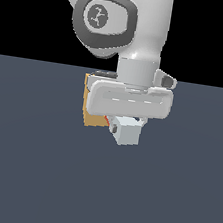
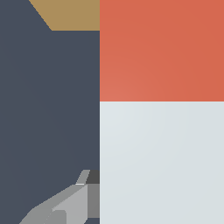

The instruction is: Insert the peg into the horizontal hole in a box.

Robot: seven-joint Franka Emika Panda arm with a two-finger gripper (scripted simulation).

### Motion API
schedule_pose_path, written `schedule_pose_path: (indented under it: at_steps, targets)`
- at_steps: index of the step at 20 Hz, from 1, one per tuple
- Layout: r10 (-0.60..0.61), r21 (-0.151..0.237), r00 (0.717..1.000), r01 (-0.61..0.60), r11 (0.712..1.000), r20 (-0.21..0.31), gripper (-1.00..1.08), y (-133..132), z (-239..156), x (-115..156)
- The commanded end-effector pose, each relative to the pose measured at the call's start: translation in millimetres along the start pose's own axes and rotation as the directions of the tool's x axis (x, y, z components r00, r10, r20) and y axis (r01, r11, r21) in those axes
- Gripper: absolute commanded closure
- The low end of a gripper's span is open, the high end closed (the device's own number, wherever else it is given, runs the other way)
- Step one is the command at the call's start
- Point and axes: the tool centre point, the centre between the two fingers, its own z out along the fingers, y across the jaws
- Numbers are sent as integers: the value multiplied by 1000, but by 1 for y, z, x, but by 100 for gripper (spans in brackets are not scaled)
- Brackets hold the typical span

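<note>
My gripper (image 1: pixel 127 122) is shut on the peg and holds it above the floor. The peg's pale grey-white end (image 1: pixel 128 132) points toward the camera in the exterior view. A sliver of its red-orange half (image 1: pixel 106 120) shows next to the tan box (image 1: pixel 90 108), which stands just behind the hand on the exterior view's left. In the wrist view the peg fills much of the frame, red-orange half (image 2: pixel 162 50) toward the box (image 2: pixel 70 15), pale half (image 2: pixel 162 162) nearer. One grey finger (image 2: pixel 65 205) lies against the peg's side. The hole is hidden.
The dark blue-grey floor (image 1: pixel 172 193) spreads all around the box and the hand. The arm's white wrist and hand body (image 1: pixel 130 98) cover most of the box in the exterior view.
</note>
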Motion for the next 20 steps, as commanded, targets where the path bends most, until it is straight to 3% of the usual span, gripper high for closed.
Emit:
schedule_pose_path:
  at_steps: [1,13,20]
  targets:
    - [-1,-4,1000,1,1000,1,108,1,-2,5]
    - [-1,-7,1000,1,1000,2,108,1,-4,79]
    - [-1,-8,1000,1,1000,2,108,3,-4,90]
